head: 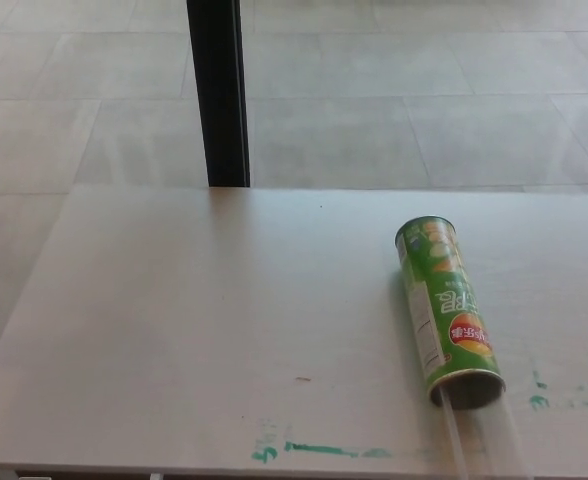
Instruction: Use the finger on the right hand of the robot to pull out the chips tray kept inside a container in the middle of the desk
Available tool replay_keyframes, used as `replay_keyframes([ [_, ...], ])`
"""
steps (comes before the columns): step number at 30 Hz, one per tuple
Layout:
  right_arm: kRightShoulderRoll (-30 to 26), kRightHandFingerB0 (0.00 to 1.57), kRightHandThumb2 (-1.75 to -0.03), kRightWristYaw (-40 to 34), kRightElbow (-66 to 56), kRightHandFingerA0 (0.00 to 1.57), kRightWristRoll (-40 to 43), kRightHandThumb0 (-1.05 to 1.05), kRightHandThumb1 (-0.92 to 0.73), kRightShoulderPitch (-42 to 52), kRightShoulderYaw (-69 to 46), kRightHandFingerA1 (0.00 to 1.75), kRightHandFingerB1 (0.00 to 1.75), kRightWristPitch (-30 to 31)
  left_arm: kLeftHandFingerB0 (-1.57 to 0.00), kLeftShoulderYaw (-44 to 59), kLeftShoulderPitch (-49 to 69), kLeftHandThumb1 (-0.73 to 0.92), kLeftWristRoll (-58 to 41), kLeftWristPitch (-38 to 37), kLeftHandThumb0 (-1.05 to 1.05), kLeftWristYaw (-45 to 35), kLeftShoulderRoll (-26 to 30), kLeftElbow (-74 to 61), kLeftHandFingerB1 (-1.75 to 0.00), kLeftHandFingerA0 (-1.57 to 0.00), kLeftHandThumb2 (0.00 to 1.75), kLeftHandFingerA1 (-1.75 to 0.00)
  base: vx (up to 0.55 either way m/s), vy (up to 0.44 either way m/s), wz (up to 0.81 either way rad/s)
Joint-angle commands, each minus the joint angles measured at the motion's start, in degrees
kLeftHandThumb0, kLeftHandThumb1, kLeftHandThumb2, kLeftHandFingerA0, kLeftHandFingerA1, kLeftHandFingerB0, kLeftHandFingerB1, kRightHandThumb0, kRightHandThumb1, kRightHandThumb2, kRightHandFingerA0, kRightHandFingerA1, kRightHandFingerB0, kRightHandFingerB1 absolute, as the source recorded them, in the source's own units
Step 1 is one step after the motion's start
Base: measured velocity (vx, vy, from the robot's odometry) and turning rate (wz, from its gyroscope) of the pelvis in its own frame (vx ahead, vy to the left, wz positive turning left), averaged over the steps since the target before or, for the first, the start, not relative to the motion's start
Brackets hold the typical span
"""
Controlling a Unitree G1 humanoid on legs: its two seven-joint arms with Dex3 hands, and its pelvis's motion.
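One green chips container (447, 309), tray (484, 435) protruding.

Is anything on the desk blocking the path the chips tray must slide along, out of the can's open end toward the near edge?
Nothing visible does. The clear tray already sticks out of the green can toward the near edge of the desk; only flat green marks lie nearby. Neither hand is in view.

One head camera looks down and forward over the table (174, 330). Beyond its far edge lies tiled floor (424, 110).
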Motion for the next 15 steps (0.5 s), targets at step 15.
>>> replay_keyframes([
  [15, 5.8, 0.00, -0.81, -5.0, 35.4, 0.73, 21.0, -0.24, -0.51, -15.1, -9.9, 0.87, 0.33, 5.9, -0.56, 0.3, -0.2, 0.69, -0.4, -0.8, -0.48, 0.0, 0.3, -0.4, -0.54, -0.55, 0.61, -0.67, 0.00, 0.000, 0.00],
])
